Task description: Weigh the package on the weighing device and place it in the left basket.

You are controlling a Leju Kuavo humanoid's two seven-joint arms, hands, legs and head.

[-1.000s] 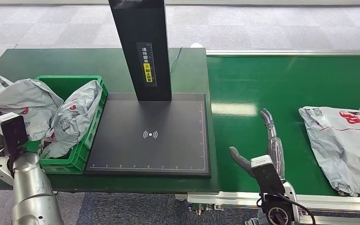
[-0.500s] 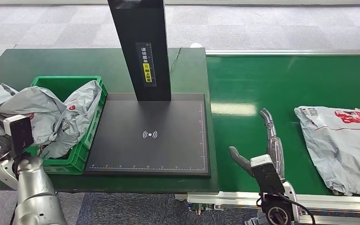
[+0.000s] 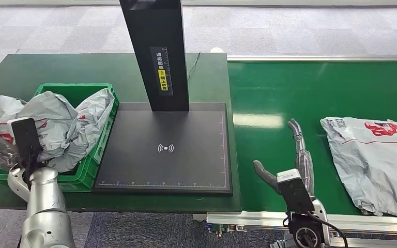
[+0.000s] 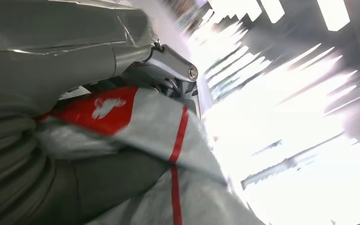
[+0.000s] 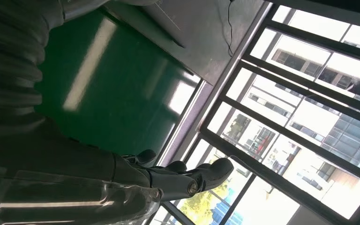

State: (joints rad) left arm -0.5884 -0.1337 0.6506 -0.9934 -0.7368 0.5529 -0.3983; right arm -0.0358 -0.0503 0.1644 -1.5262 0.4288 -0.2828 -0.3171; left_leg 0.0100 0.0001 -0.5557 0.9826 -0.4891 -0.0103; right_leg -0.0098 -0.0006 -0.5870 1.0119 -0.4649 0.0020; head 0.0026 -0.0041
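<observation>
Grip at inspection: the left hand (image 3: 0, 150) held a crumpled grey package (image 3: 46, 124), fingers closed into the film at the near left corner of the green basket (image 3: 90, 165); the left wrist view showed the red-printed film pressed tight against the hand. Most of that package lay over the basket's left rim, resting against a second grey bag (image 3: 90, 116) already inside. Judgement: the step in hand was the drop into the basket. To do it well, the hand should carry the bundle further toward the basket's centre before letting go, since film draped over the rim could slide out onto the table (image 3: 36, 67); release should be full, as soft film tends to catch on fingers. The right hand (image 3: 289, 160) held nothing, fingers extended and apart, just above the green conveyor belt (image 3: 289, 88), well short of another package (image 3: 375, 160) lying flat there. The black weighing platform (image 3: 165, 150) carried nothing.
</observation>
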